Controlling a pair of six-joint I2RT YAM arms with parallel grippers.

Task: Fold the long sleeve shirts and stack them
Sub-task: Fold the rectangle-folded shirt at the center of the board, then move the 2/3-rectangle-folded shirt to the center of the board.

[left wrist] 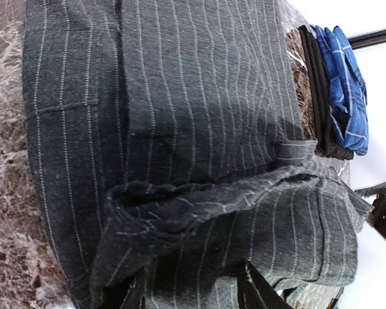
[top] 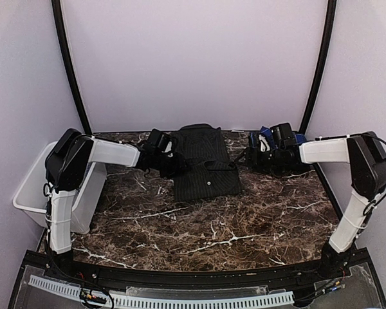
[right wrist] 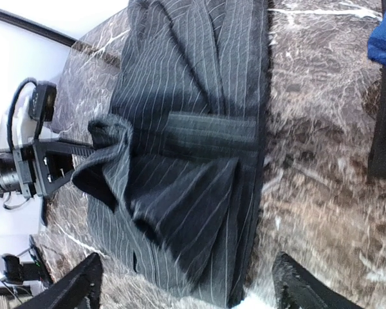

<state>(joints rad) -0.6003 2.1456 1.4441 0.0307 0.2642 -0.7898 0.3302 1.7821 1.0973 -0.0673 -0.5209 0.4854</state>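
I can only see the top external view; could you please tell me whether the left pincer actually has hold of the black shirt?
Observer: No. The right wrist view shows the left pincer open beside a bunched fold at the edge of the black pinstriped shirt.
Operator: Thank you. Is the right pincer gripping anything?
Observer: No. Its own camera shows the right pincer spread wide, no cloth in it.
Operator: And the blue shirt that arm partly hides?
Observer: The left wrist view shows the blue plaid shirt as a folded bundle, apart from the black one, with dark layers against it that I cannot identify.
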